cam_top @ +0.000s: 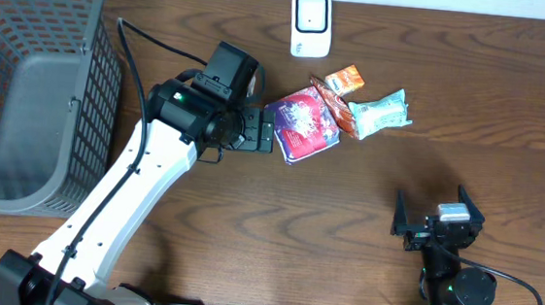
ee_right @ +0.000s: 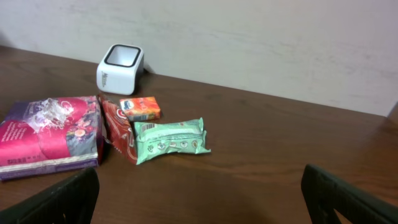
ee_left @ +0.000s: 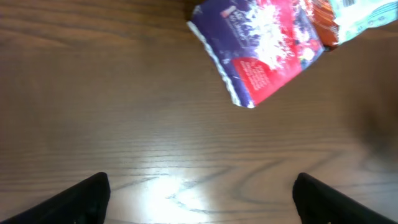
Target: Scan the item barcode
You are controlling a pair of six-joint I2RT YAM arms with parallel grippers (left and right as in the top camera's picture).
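A white barcode scanner (cam_top: 311, 24) (ee_right: 120, 68) stands at the back edge of the table. In front of it lies a cluster of items: a purple and pink packet (cam_top: 304, 124) (ee_left: 267, 53) (ee_right: 53, 127), a red packet (cam_top: 333, 104) (ee_right: 118, 127), a small orange box (cam_top: 344, 79) (ee_right: 140, 108) and a mint green packet (cam_top: 381, 112) (ee_right: 170, 139). My left gripper (cam_top: 268, 133) (ee_left: 200, 199) is open just left of the purple packet, apart from it, with only bare wood between its fingers. My right gripper (cam_top: 435, 212) (ee_right: 199, 193) hangs open and empty near the front right.
A large grey mesh basket (cam_top: 34, 85) fills the left end of the table. The white left arm (cam_top: 133, 190) stretches diagonally from the front left toward the items. Bare wood lies between the item cluster and the right gripper.
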